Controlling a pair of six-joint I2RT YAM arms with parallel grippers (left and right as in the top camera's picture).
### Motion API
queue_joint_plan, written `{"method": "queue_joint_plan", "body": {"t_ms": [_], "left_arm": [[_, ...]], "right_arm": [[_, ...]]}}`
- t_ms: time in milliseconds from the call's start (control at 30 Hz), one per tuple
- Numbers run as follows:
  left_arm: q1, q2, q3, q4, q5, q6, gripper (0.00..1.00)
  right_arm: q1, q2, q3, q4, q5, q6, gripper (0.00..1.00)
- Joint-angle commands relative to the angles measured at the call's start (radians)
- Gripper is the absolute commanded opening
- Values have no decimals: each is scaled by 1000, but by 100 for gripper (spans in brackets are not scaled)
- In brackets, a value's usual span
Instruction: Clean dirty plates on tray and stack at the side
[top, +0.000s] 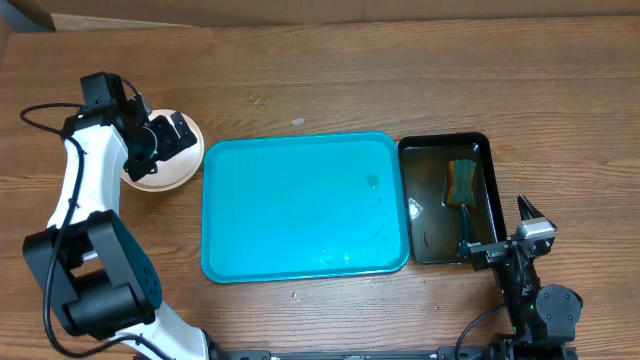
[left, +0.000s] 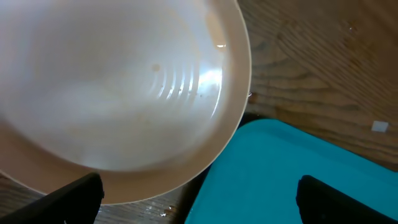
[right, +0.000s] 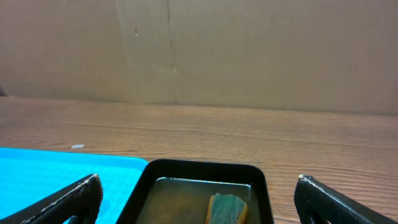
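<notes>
The turquoise tray (top: 300, 205) lies in the middle of the table with nothing on it, only a few wet spots. A white plate (top: 172, 176) rests on the wood just left of the tray; its inside shows a few brownish stains in the left wrist view, plate (left: 124, 81). Whether other plates lie under it I cannot tell. My left gripper (top: 166, 134) hovers over this plate, open and empty; in its own view the left gripper (left: 199, 196) spans the plate's edge and the tray (left: 298, 168). My right gripper (top: 497, 228) stands open and empty at the near right.
A black tub (top: 445, 139) with brownish water stands right of the tray, and a green-and-yellow sponge (top: 462, 180) lies in it. The right wrist view looks over the tub (right: 199, 165) and sponge (right: 227, 208) toward a cardboard wall behind the table.
</notes>
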Motion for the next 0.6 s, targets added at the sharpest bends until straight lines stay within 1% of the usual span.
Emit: {"method": "queue_joint_plan", "body": {"t_ms": [0,300,533,567], "left_arm": [[-1,-180,0,4,12,21,100],[-1,-541,0,3,12,21,100],[-1,-763,-1,3,12,21,100],[-1,-815,-9,3,7,22,100]], "right_arm": [[10,-10,-11,6,-5,-7,100],[10,-10,-11,6,-5,-7,100],[10,-10,-11,6,-5,-7,100],[10,-10,-11,6,-5,-7,100]]}}
